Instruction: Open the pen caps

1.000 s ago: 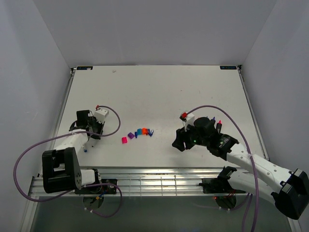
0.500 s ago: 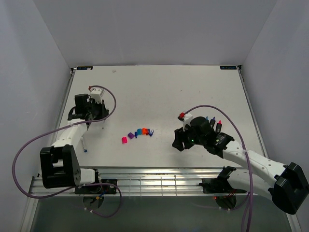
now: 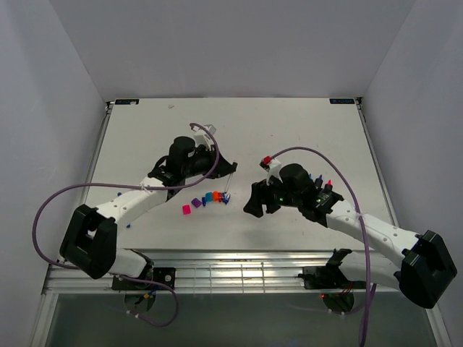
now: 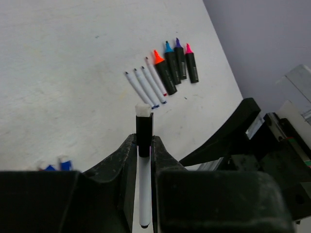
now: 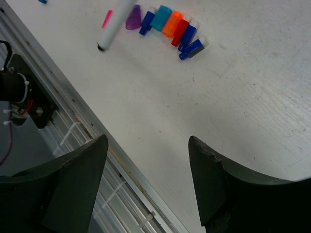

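My left gripper (image 3: 221, 170) (image 4: 144, 141) is shut on a thin white pen (image 4: 144, 127) with a black cap and holds it above the table's middle. The pen's barrel end shows in the right wrist view (image 5: 114, 25). Loose pen caps lie in a row below it: magenta (image 3: 186, 210), purple (image 3: 195, 202) (image 5: 132, 18), teal (image 5: 160, 17), orange (image 3: 215, 195) (image 5: 171, 24), a slim red one (image 5: 180, 33) and slim blue ones (image 5: 190, 48). My right gripper (image 3: 255, 204) (image 5: 146, 145) is open and empty, right of the caps near the front edge.
Uncapped black highlighters (image 4: 177, 63) and thin white pen barrels (image 4: 146, 85) lie in a row at the right, mostly hidden behind the right arm in the top view (image 3: 329, 182). The metal rail (image 5: 73, 131) runs along the table's front edge.
My left arm has swung from the far left of the table to the middle, carrying the pen. My right gripper has shifted a little left toward the caps.
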Motion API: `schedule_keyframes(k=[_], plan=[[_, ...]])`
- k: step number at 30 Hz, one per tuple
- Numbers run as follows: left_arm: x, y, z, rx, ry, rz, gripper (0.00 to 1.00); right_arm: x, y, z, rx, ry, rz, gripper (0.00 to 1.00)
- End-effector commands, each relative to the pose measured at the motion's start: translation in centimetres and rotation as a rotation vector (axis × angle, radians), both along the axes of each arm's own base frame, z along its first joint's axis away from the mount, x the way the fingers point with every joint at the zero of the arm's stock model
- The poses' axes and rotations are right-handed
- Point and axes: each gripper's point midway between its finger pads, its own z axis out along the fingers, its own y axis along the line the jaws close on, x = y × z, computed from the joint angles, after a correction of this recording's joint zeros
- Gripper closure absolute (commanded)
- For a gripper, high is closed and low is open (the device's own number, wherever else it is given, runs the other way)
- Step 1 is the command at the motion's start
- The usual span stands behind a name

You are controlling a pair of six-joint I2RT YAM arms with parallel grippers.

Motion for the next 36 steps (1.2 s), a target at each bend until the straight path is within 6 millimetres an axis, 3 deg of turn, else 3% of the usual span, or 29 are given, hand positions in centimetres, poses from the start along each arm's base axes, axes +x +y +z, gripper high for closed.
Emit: schedule_keyframes(k=[1, 2, 4, 5, 11, 15, 21, 32, 36], plan=[[-1.7, -2.9, 3.5, -0.166, 0.03, 0.085, 1.0, -0.1, 2.6, 3.6, 0.214, -0.003, 0.019, 0.27], [-2.5, -3.5, 3.9, -0.186, 0.03, 0.106, 1.0, -0.1, 2.8, 4.0, 0.272, -0.024, 0.016, 0.28], [-2.6, -2.5, 4.4, -0.243, 0.067, 0.231, 1.0, -0.7, 3.2, 4.6, 0.358, 0.0, 0.008, 0.3], [-3.1, -2.5, 4.3, -0.254, 0.083, 0.244, 1.0, -0.6, 3.5, 5.9, 0.429, -0.04, 0.018, 0.31], [-3.9, -1.0, 3.7, -0.308, 0.16, 0.346, 1.0, -0.3, 3.4, 5.4, 0.461, -0.03, -0.022, 0.36], [-4.1, -0.4, 3.5, -0.306, 0.141, 0.375, 1.0, -0.2, 3.6, 6.9, 0.507, -0.047, -0.02, 0.4], [-4.2, -0.1, 3.2, -0.289, 0.12, 0.378, 1.0, -0.5, 4.0, 8.5, 0.549, -0.042, 0.002, 0.42], [-5.7, -1.8, 3.6, -0.314, 0.11, 0.296, 1.0, 0.6, 5.9, 8.3, 0.584, 0.006, 0.014, 0.42], [-6.0, -1.8, 3.6, -0.319, 0.108, 0.287, 1.0, 1.2, 6.3, 8.4, 0.578, -0.006, 0.007, 0.5]])
